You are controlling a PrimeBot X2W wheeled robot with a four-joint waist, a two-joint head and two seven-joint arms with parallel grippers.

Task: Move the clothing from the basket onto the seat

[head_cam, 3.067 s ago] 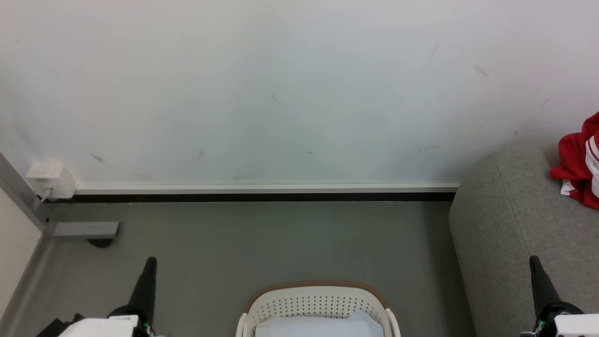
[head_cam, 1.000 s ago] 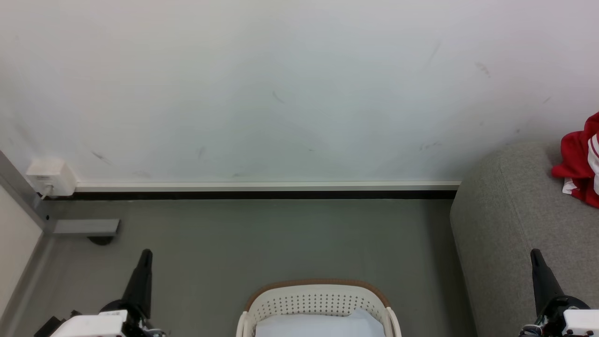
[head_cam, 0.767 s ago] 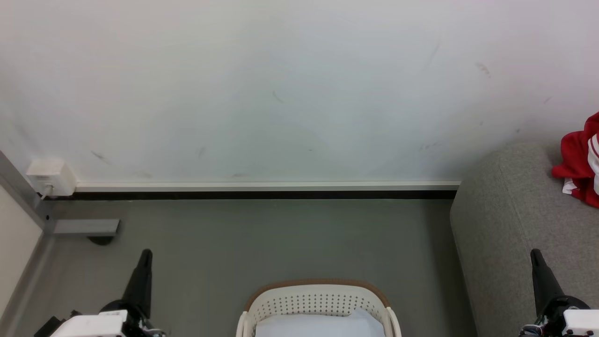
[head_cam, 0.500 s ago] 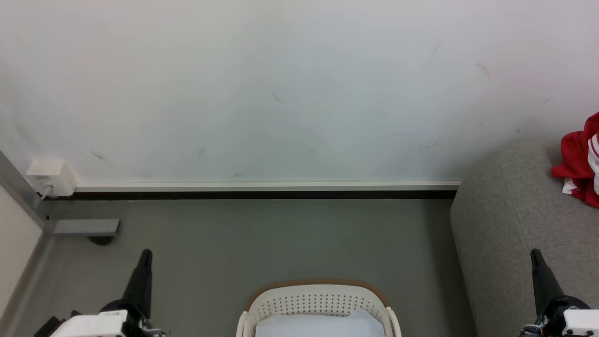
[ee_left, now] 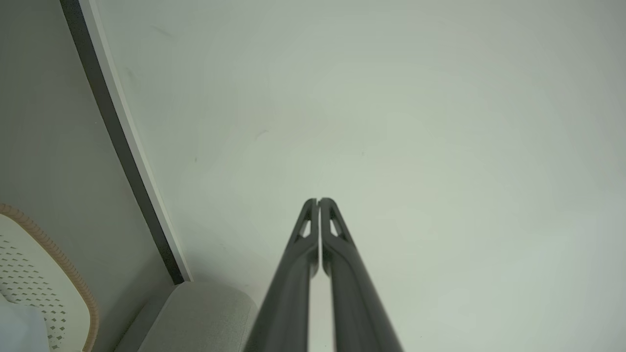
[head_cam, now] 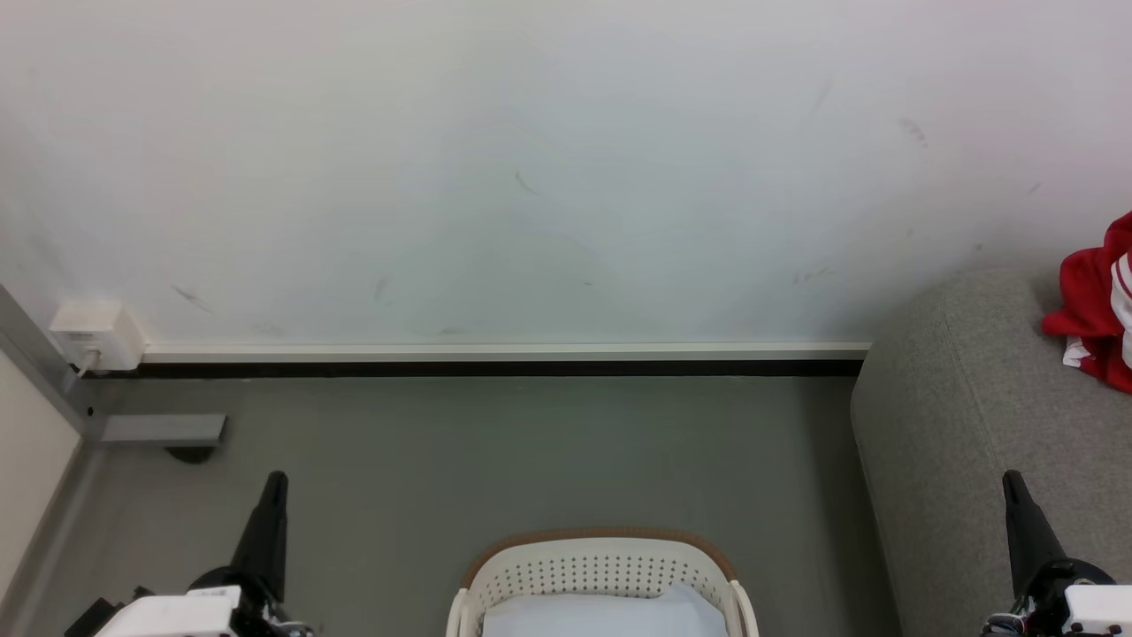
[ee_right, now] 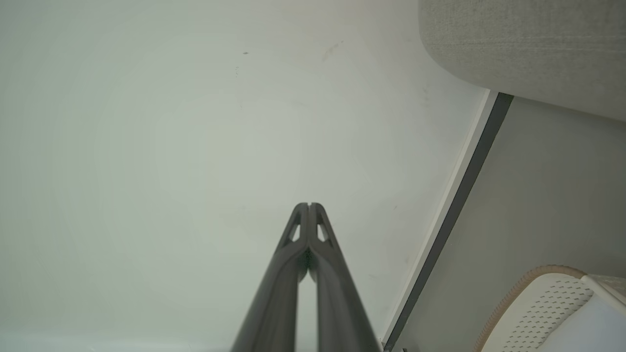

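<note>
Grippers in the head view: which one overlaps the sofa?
The right gripper: it shows against the grey sofa at lower right, while the left gripper shows against the floor.

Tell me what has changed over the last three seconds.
Very little. Early in that span the left gripper and right gripper edged slightly up the head view; the whole picture also shifted a touch, so the camera moved. Over the last second nothing shifted. Nothing was taken or let go: both grippers stay shut and empty, the red clothing lies on the seat, the basket stands on the floor.
</note>
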